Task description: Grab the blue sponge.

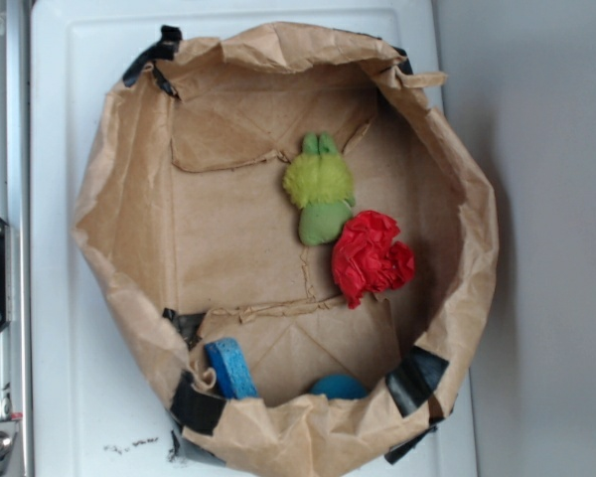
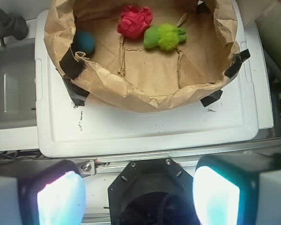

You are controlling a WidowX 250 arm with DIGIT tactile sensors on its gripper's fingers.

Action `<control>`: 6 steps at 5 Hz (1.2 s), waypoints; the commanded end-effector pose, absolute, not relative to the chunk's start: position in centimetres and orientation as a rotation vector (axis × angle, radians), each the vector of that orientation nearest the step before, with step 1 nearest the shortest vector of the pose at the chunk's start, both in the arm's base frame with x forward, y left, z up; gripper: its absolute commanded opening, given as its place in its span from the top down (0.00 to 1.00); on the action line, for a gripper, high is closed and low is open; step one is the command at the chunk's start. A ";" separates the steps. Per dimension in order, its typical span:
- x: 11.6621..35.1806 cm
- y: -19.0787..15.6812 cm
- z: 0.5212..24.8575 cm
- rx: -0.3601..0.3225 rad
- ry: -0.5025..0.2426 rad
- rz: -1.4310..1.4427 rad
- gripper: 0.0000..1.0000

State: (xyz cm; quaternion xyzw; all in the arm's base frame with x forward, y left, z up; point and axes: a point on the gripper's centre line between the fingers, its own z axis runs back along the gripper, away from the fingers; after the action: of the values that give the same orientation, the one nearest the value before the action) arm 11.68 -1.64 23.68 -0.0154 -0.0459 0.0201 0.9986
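Ext. view: a brown paper bag [image 1: 129, 199], rolled down into an open basket shape, is being seen from above on a white plastic lid/board [image 1: 60, 378]. Black tape [image 1: 194, 405] is being used at several rim spots.

The blue sponge [image 1: 230, 368] is being seen at the bottom-left of the bag floor in this view, propped against the inner wall, just beside a taped rim section. It is partly hidden by the folded rim. The teal ball [image 1: 338, 387] is lying to the right of it along the same wall, only its top showing; the two are apart.

The green plush toy [image 1: 320, 191] is lying near the bag centre, slightly toward the far side. The red crumpled paper [image 1: 371, 256] is sitting just right of and below it, touching or nearly so; contact cannot be confirmed.

Wrist view: the gripper [image 2: 138, 197] is being held well outside the bag, near edge of the frame, above the rail beside the white board. Both fingers [image 2: 61, 199] are seen wide apart with nothing between them, pads glowing pale cyan. The bag is far from the fingers. In this view the ball is seen at far left inside the bag, red paper and plush further right. The sponge is not made out here; presumably hidden by the bag wall.
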 end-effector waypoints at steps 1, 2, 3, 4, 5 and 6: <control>11.7 -1.6 23.7 -0.031 -0.092 0.040 0.00; 16.7 -2.3 23.1 -0.049 -0.102 0.006 0.00; 21.7 -1.6 22.5 -0.066 -0.118 0.021 0.00; 21.7 -1.6 22.5 -0.066 -0.118 0.021 0.00; 21.7 -1.6 22.5 -0.066 -0.118 0.021 0.00; 21.7 -1.6 22.5 -0.066 -0.118 0.021 0.00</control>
State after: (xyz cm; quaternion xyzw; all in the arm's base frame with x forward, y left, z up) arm 21.42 -1.86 21.00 -0.0350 -0.0348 0.0003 0.9988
